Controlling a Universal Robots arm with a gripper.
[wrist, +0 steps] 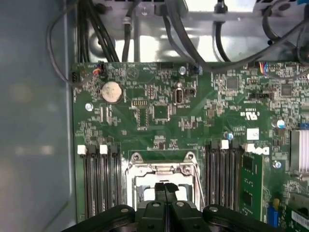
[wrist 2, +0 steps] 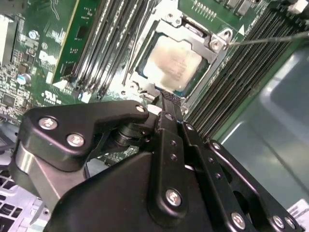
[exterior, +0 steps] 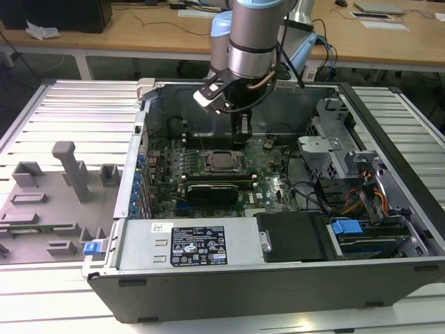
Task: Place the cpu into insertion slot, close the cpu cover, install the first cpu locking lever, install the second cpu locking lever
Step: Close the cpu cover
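end effector (wrist 2: 167,98): fingers pressed together, nothing between them; empty. Tip low over edge of cpu cover (wrist 2: 206,65); touching or just off, cannot tell.
cpu (wrist 2: 174,59): lying flat in the insertion slot (wrist 2: 143,73), silvery top showing thru cover window. Seated, by the look of it.
cpu cover: down flat around cpu, frame on all sides. Judged closed.
lever (wrist 2: 270,39): thin rod off a corner of cpu cover, long axis running out across memory slots (wrist 2: 241,77) twd case wall (wrist 2: 270,130). Looks unlatched; judgement only. Second lever not made out w/ certainty.
key relation: in exterior view, insertion slot at frame centre, below end effector and a little twd the exterior view's left. Arm (exterior: 254,35) at upper centre of frame. One arm only, so no choice of side.
axis: cpu near square, no long axis to speak of; lever the only long thing that matters here.
edges: memory slots flanking insertion slot on two sides, close. Case wall just behind end effector in exterior view.
room: open above insertion slot, tight sideways. Cables (exterior: 316,198) right of centre, apart from end effector.
surround: case on slatted desk (exterior: 69,104); grey fixtures (exterior: 69,170) at the exterior view's left, well apart.
stage: cpu in, cover down, lever work the step in hand. Judgement.
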